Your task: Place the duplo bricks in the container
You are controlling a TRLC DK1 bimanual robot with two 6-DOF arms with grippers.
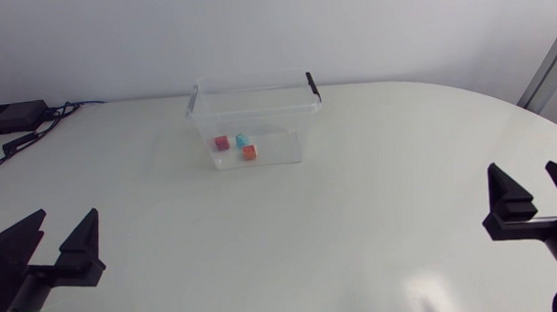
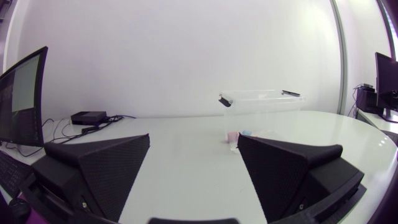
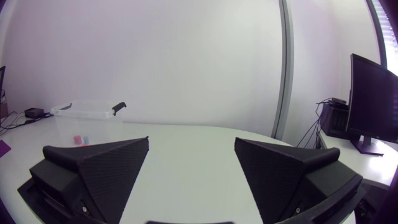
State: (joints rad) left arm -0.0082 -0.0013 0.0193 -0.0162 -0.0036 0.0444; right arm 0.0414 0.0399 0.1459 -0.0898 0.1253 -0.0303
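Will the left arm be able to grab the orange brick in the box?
Probably yes, from above. Nothing stands between the open left gripper and the box, and I see no lid. The box's clear walls block a sideways reach to the orange brick.

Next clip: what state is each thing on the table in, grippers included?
Container: upright, holding three bricks.
Pink brick: inside container.
Blue brick: inside container.
Orange brick: inside container.
Left gripper: open, empty.
Right gripper: open, empty.
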